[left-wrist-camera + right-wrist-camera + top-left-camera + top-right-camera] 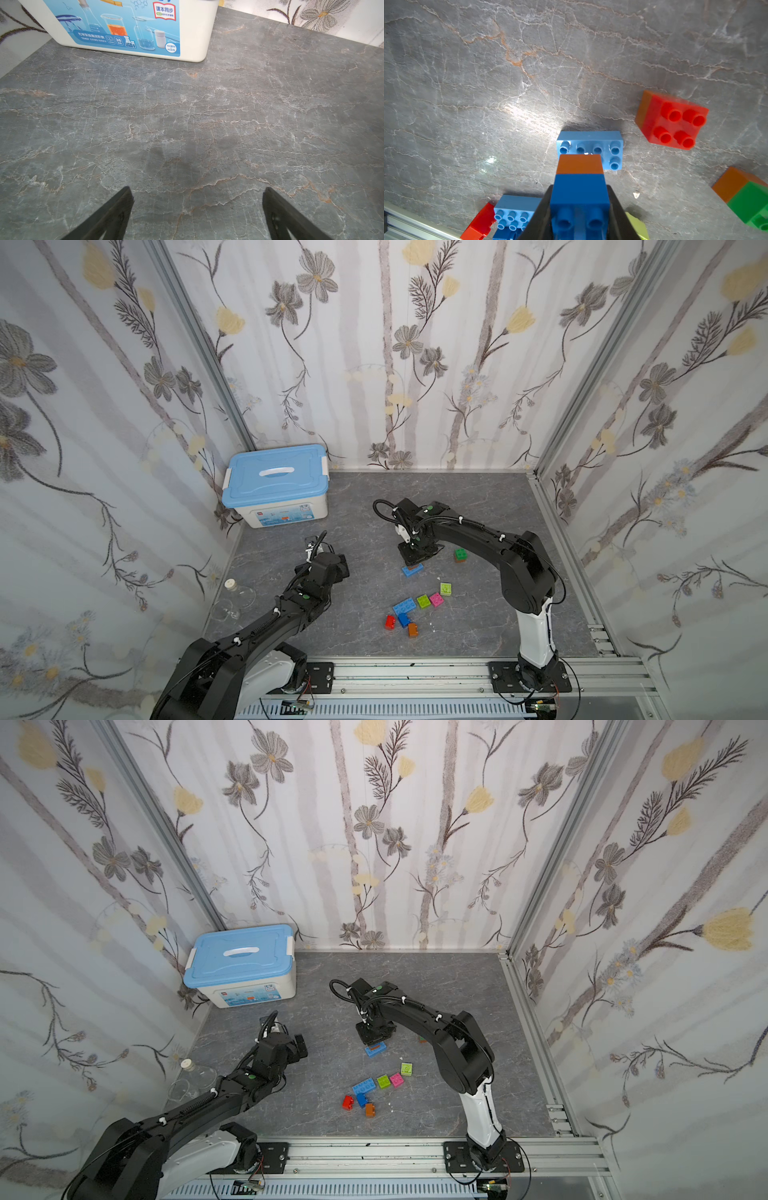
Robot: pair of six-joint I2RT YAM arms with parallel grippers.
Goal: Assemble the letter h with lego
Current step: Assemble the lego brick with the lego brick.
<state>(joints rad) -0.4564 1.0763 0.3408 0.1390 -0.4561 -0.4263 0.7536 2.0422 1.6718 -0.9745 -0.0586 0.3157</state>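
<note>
- Over the tabletop [478, 510], my left end effector [197, 188] hangs empty, jaws apart.
- My right end effector [579, 187] is clamped on a blue-and-orange stack [580, 164].
- I'd square that stack over the long light-blue brick [589, 143] lying beneath it, then press straight down.

Free floor [490, 506]: wide bare strip across upper & right part of the grey surface in both top views. Storage box [274, 489] blocks its upper-left corner. Left gripper [196, 191], jaws wide, has bare floor ahead up to box front. Glass flask [239, 597] at left edge, beside left arm [291, 614]. Mid-frame, right arm [469, 531] arches in from right. Right gripper [579, 191] clamps blue-orange stack [580, 164] at a long blue brick [412, 571], touching or not: can't tell. Green brick [460, 554] just right of it. Lower centre: brick cluster [404, 608], tight gaps. Lime brick [446, 588] apart, upper right of it. Bare lane btwn cluster & left arm.
</note>
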